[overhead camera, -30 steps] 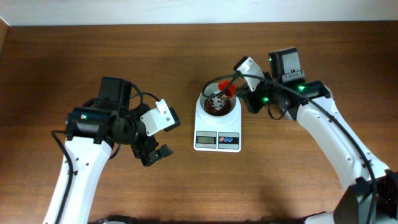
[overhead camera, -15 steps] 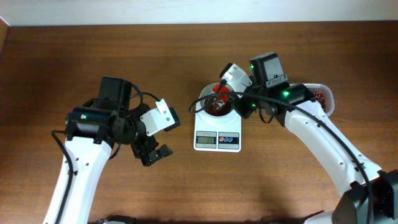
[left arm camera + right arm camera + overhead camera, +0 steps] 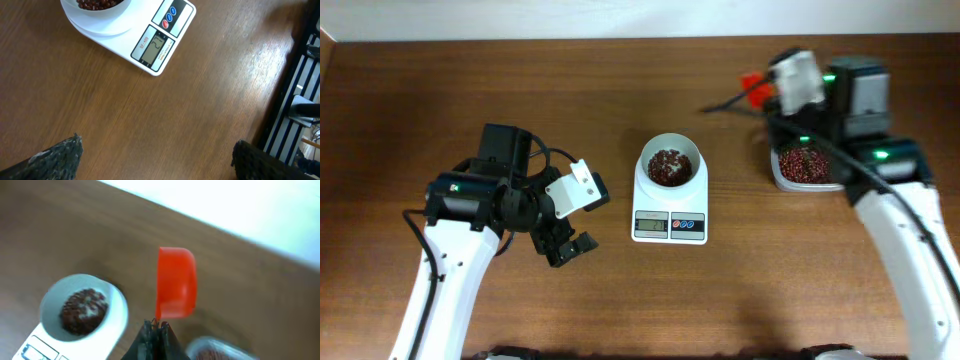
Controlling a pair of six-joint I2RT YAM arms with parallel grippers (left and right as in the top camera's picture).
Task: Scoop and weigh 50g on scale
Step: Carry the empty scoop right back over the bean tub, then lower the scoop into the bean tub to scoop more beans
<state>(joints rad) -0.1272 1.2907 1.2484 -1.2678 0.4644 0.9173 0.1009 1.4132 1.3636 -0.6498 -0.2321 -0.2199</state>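
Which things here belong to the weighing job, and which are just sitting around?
In the job: scale, beans in its bowl, red scoop in the shut right gripper, tub of beans.
Just about: open left gripper, holding nothing.

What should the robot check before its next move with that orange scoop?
1. Grip on the orange scoop: ok, right gripper shut on its handle.
2. Scoop clear of the scale: ok, apart from it.
3. Beans on the scale: ok, some in its bowl.
4. Display reading: cannot tell, digits unreadable.
5. Tub stocked: ok, more beans inside.
6. Left gripper out of the way: ok, open, apart from the scale.
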